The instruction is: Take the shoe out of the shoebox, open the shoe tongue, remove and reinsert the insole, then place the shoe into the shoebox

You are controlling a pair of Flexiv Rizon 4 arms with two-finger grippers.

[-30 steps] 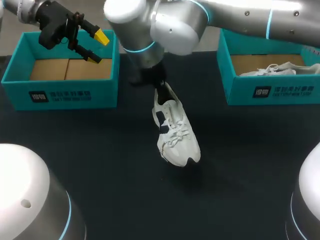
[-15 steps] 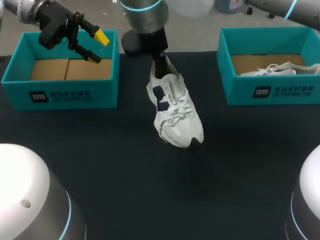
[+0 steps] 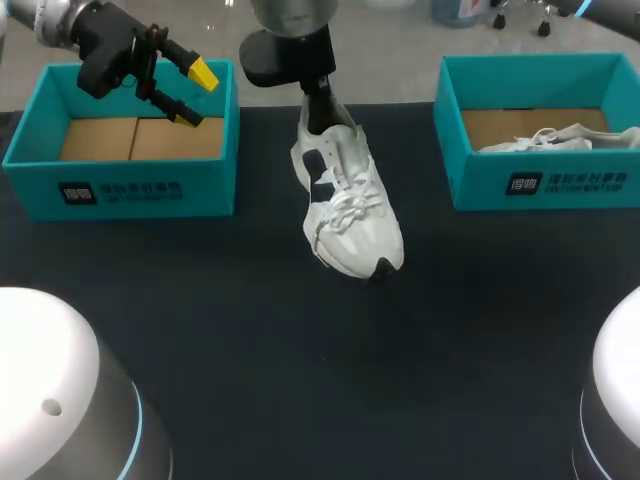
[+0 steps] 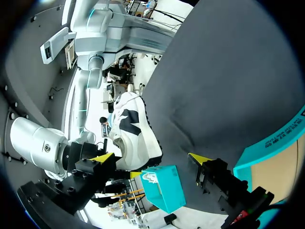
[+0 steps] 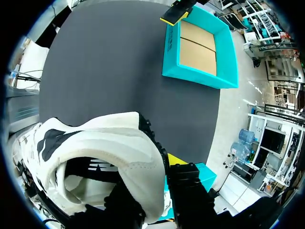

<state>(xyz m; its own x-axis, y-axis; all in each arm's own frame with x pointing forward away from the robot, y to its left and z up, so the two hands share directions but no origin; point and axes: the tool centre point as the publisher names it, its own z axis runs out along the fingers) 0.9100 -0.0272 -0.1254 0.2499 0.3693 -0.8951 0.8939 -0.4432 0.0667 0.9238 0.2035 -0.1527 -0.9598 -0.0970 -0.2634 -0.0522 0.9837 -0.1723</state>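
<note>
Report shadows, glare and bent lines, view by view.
Head view: the white shoe throws barely a shadow on the black table. Left wrist view: the table's straight edge bows into a curve. Right wrist view: the shoe's heel, held by the right end effector, shades its own inside.

Table [image 3: 200, 300], dark: one.
Boxes, teal, open-topped: two. These are the left box [image 3: 120, 190] and the right box [image 3: 545, 185].
Shoes, white: two. One shoe [image 3: 350, 215] is over the table's middle, and a second shoe [image 3: 555, 138] is in the right box.
Arms: two, the left arm [image 3: 45, 18] and the right arm [image 3: 288, 20].
Grippers: two, one per arm, the left gripper [image 3: 197, 96] and the right gripper [image 3: 318, 108].
Yellow fingertips showing in the head view: two, both on the left gripper.
White domed bases at the near corners: two, the left base [image 3: 60, 390] and the right base [image 3: 615, 400].
</note>
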